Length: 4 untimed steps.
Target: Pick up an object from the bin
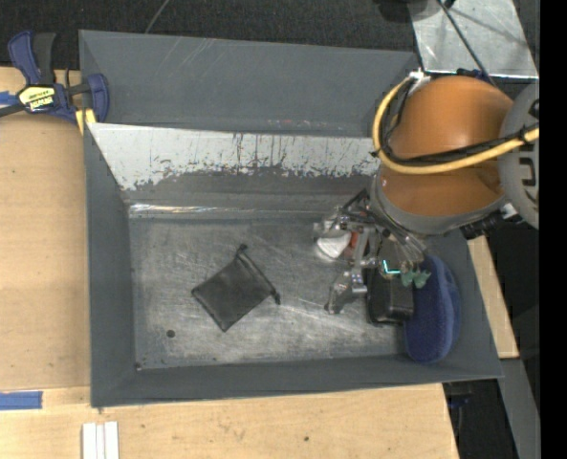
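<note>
Orange wrist cover (pixel 446 151) looms over the right side of the grey bin (pixel 111 333). A blue oblong pad (pixel 434 318) lies against the right wall, and a dark flat square (pixel 230 293) lies mid-floor, well apart. The tool (pixel 345 290) sits low just beside a small white thing (pixel 330 248); clenched or released, I cannot tell.

No whole word legible. Far right, white arm link (pixel 524 165): large dark lettering, cut off at edge, one letter resembling U. Nothing readable on bin (pixel 264 94).
</note>
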Motion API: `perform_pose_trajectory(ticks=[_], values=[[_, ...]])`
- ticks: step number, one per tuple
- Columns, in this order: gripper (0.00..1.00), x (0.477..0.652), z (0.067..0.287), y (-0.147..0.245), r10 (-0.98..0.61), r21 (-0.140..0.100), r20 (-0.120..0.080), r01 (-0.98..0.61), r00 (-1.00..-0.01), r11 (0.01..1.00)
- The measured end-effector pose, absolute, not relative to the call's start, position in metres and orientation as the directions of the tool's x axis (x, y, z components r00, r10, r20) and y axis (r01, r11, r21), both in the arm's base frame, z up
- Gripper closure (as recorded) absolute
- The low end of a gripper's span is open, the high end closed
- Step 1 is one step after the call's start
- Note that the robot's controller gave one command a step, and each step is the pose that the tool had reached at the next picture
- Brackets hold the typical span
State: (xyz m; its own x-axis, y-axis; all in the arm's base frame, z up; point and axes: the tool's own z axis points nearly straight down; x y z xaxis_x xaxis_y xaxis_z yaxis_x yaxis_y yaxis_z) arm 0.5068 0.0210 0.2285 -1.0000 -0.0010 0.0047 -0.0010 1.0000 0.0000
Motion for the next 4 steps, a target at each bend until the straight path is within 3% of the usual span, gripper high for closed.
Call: perform_pose_trajectory(ticks=[1, 2, 3, 4], values=[[0.00, 0.519, 0.130, 0.088, 0.006, 0.002, 0.005, 0.006, -1.000, 1.000], [0.00, 0.569, 0.074, 0.136, -0.136, -0.001, -0.003, -0.136, -0.991, 0.991], [1.00, 0.573, 0.079, 0.137, -0.132, 0.003, -0.023, -0.132, -0.991, 0.991], [1.00, 0.560, 0.213, 0.142, -0.509, -0.003, -0.010, -0.509, -0.861, 0.861]])
